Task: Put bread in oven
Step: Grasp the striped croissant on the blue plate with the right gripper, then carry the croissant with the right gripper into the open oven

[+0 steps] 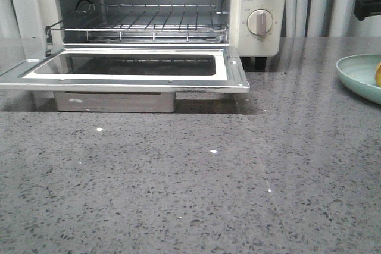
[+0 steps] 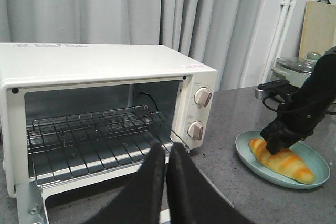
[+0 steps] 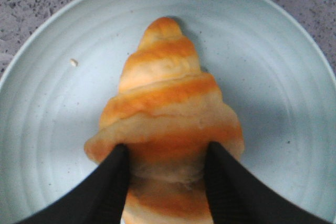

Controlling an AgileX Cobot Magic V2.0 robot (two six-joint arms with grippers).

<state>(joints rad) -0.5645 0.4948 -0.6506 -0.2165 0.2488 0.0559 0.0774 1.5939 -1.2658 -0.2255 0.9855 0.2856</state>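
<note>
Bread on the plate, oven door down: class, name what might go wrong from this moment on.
1. The right gripper straddles the bread near one end, so it may tip or slip when lifted.
2. Soft bread may be squashed between the fingers.
3. The oven door juts out flat; a low carry from the plate could clip it.

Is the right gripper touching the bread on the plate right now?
Touching. In the right wrist view, the right gripper has a finger pressed against each side of the bread, which lies on the plate.

Low front view facing the oven (image 1: pixel 149 28); left wrist farther back, sharing it; right wrist close over the plate (image 3: pixel 47 129).
</note>
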